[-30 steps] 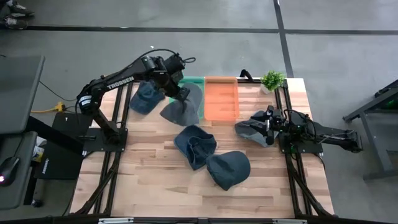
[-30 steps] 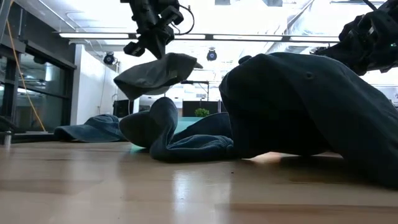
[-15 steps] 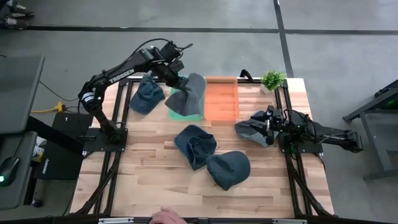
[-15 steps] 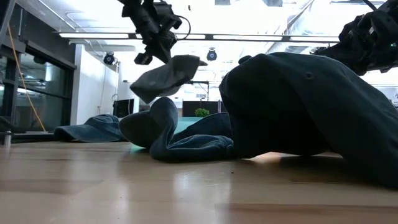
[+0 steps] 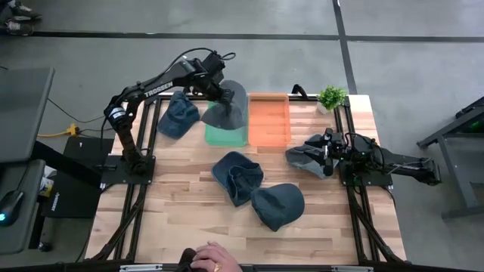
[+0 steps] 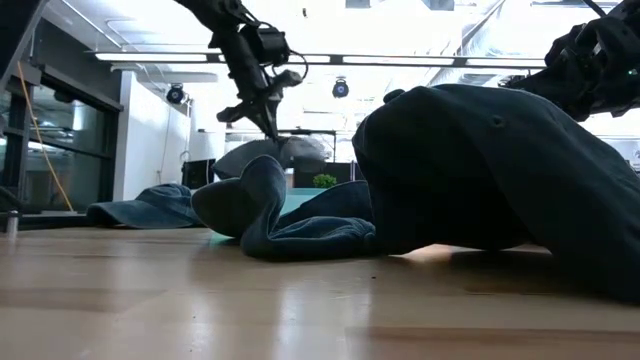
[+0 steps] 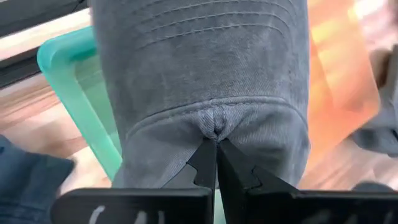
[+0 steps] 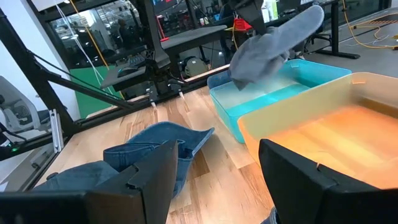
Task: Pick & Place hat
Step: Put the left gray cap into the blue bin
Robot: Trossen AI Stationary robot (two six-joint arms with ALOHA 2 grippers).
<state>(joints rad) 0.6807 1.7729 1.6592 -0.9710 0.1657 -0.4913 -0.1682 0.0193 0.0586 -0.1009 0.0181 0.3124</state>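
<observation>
My left gripper (image 7: 216, 163) is clenched on the grey hat (image 5: 230, 104), hanging it over the green bin (image 5: 227, 134), upper centre of frame. R gripper (image 5: 330, 153) waits partly open at right edge, above a dark cap (image 5: 306, 160)

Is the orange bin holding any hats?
No, the orange bin looks bare inside; the left end effector holds the grey hat over the green bin.

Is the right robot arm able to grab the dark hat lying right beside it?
Probably yes. The right gripper is open and sits at the dark hat, with nothing between them. The left gripper is busy holding the grey hat.
</observation>
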